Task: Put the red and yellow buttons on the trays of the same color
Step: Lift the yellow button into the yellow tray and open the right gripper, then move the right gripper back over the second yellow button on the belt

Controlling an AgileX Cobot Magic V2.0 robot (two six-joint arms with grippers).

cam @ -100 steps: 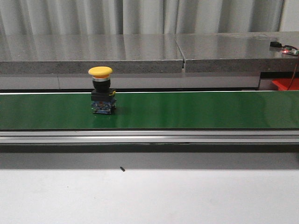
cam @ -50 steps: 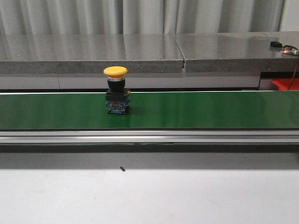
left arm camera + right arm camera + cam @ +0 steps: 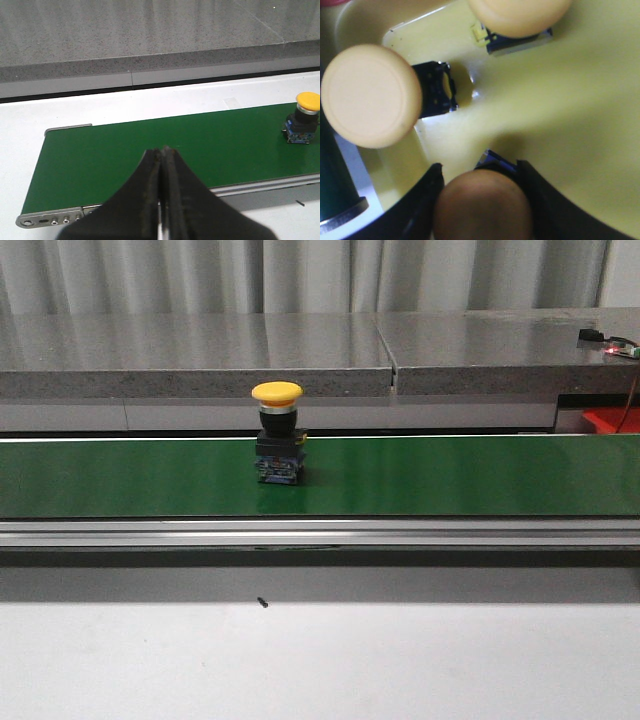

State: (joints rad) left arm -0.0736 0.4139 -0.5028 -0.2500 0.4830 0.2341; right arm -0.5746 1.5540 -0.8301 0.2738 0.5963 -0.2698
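Note:
A yellow-capped button [image 3: 278,435] stands upright on the green conveyor belt [image 3: 450,475], left of centre; the left wrist view also shows it [image 3: 301,117]. My left gripper [image 3: 162,150] is shut and empty, above the belt's [image 3: 100,155] left end, well apart from that button. My right gripper [image 3: 480,167] is shut on another yellow button [image 3: 482,205], its fingers on both sides of the shaded cap, low over the yellow tray [image 3: 580,100]. Two more yellow buttons [image 3: 367,95] [image 3: 517,15] lie in that tray. No red button shows. Neither gripper shows in the front view.
A red tray's corner [image 3: 610,420] shows at the far right behind the belt. A grey stone ledge [image 3: 300,350] runs behind the conveyor. The belt's metal rail [image 3: 320,533] runs along its front, with white table [image 3: 320,660] before it.
The yellow button on the belt has travelled to the right, from the left part toward the centre. Nothing else in the front view has moved.

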